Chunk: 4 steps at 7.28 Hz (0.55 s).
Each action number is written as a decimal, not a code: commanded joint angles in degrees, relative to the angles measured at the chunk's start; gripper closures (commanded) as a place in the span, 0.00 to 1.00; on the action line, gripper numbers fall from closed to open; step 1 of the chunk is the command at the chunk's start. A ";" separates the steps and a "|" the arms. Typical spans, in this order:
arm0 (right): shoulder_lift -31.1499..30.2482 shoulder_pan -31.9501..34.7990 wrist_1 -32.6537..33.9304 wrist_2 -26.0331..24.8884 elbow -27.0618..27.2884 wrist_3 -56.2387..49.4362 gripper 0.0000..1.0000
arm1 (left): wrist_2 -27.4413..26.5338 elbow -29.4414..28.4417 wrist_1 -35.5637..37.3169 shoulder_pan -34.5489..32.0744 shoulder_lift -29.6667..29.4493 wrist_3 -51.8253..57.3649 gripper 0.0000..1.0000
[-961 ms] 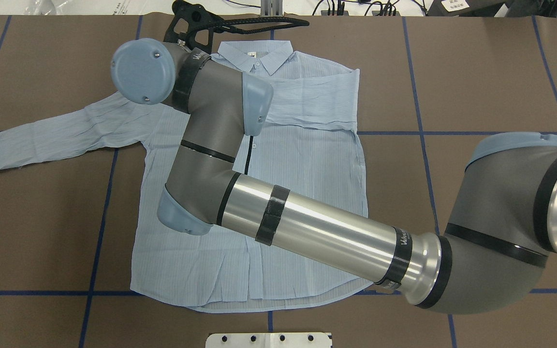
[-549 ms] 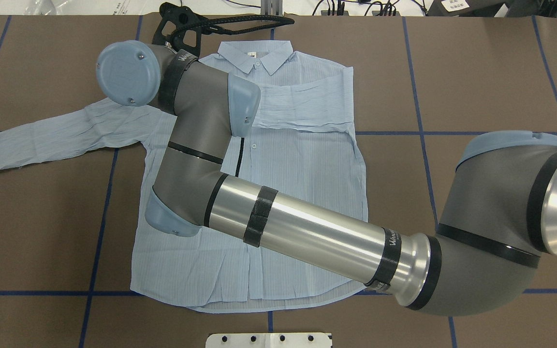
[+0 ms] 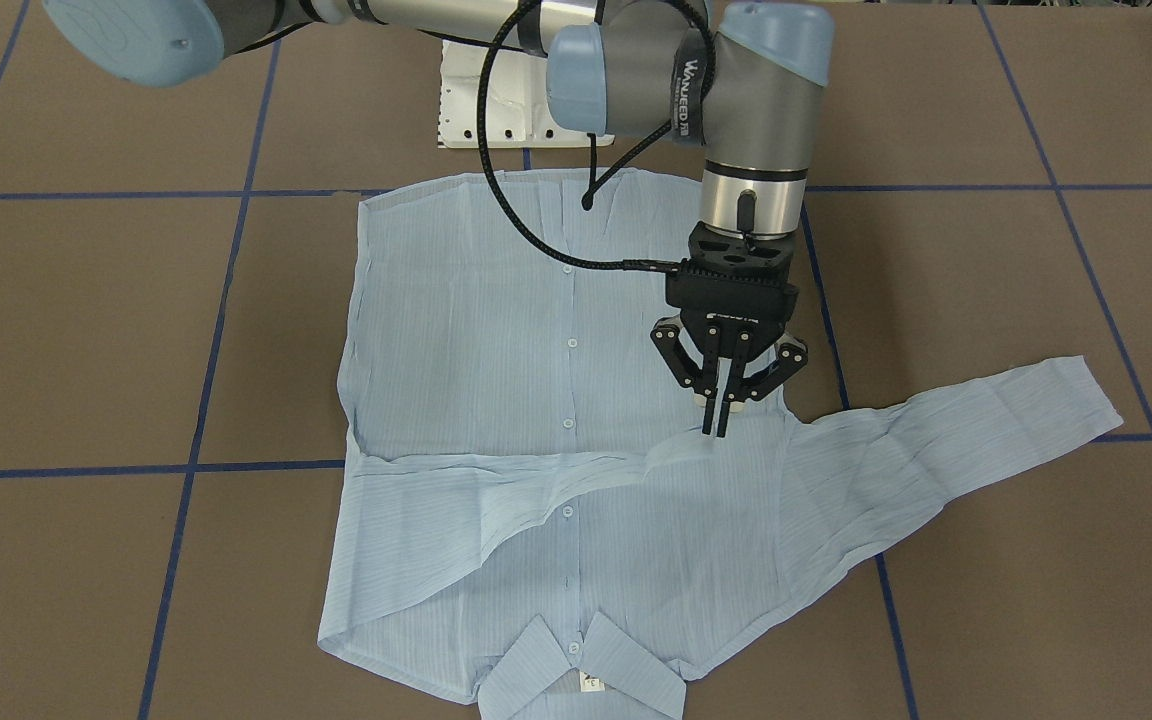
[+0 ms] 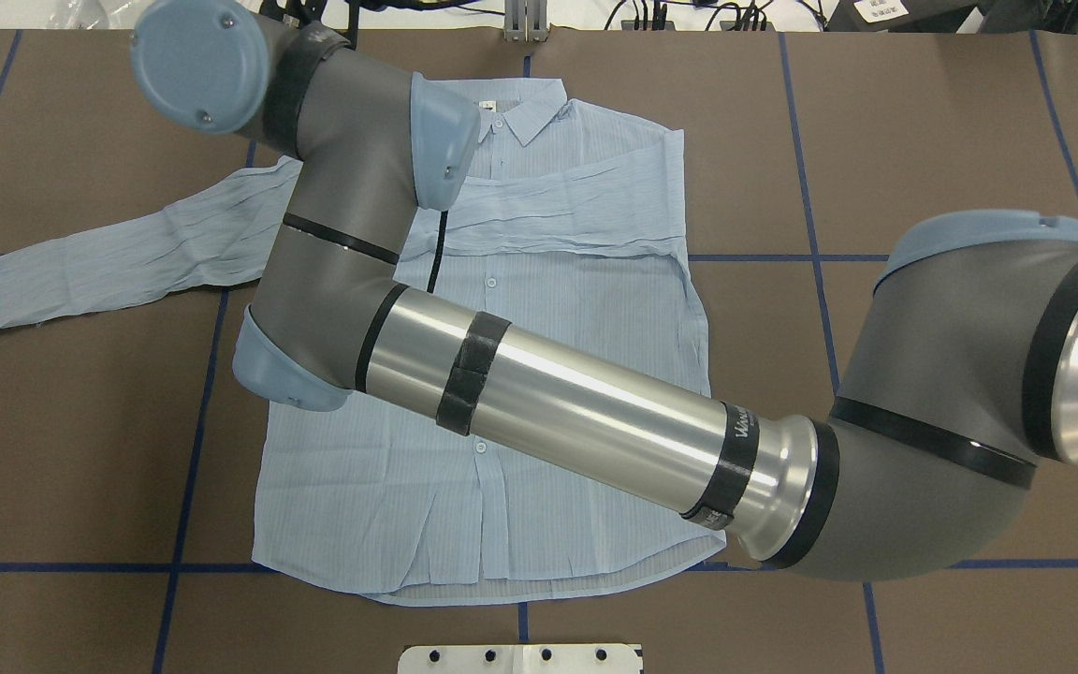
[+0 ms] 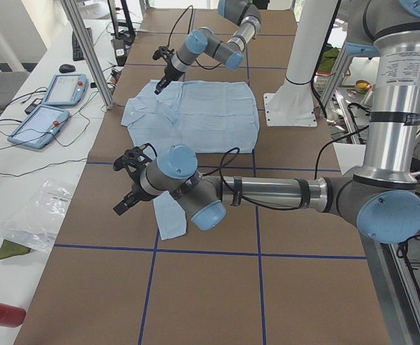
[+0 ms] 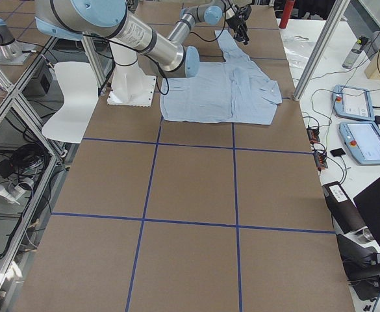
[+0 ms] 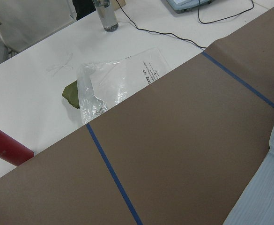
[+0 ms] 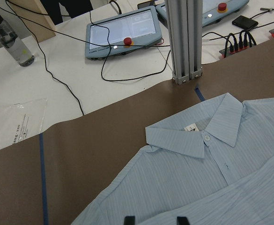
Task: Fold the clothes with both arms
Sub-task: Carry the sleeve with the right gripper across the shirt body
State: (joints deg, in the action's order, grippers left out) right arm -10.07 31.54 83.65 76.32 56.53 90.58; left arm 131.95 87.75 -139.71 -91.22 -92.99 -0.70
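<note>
The light-blue shirt (image 4: pixel 586 356) lies face up on the brown table (image 4: pixel 923 140), collar at the far edge (image 8: pixel 221 124). Its left sleeve is folded across the chest (image 3: pixel 496 480). Its right sleeve (image 4: pixel 109 253) lies spread out sideways. My right arm reaches across the shirt. My right gripper (image 3: pixel 716 432) has let go of the end of the folded sleeve and is opening above the shirt's right shoulder. The arm's wrist hides it in the overhead view. My left gripper (image 5: pixel 122 188) hovers beside the right sleeve's cuff (image 5: pixel 169 215). I cannot tell whether it is open or shut.
The white pedestal base (image 4: pixel 520 658) stands at the near edge. Beyond the far edge are two teach pendants (image 8: pixel 122 30), an aluminium post (image 8: pixel 186 37), a plastic bag (image 7: pixel 113 79), a bottle (image 7: pixel 106 14) and a red cylinder (image 7: pixel 5 145).
My right arm has swung further left and away from the base. The folded sleeve has been drawn further across the chest toward the right shoulder.
</note>
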 commanded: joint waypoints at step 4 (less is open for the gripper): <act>-14.72 12.73 -0.15 18.05 9.14 -11.50 0.01 | -0.11 -4.69 -10.54 3.65 -1.05 -8.39 0.00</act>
State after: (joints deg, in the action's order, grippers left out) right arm -17.05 40.57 83.86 89.70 59.77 85.20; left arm 131.95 83.34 -146.38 -90.01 -93.82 -4.33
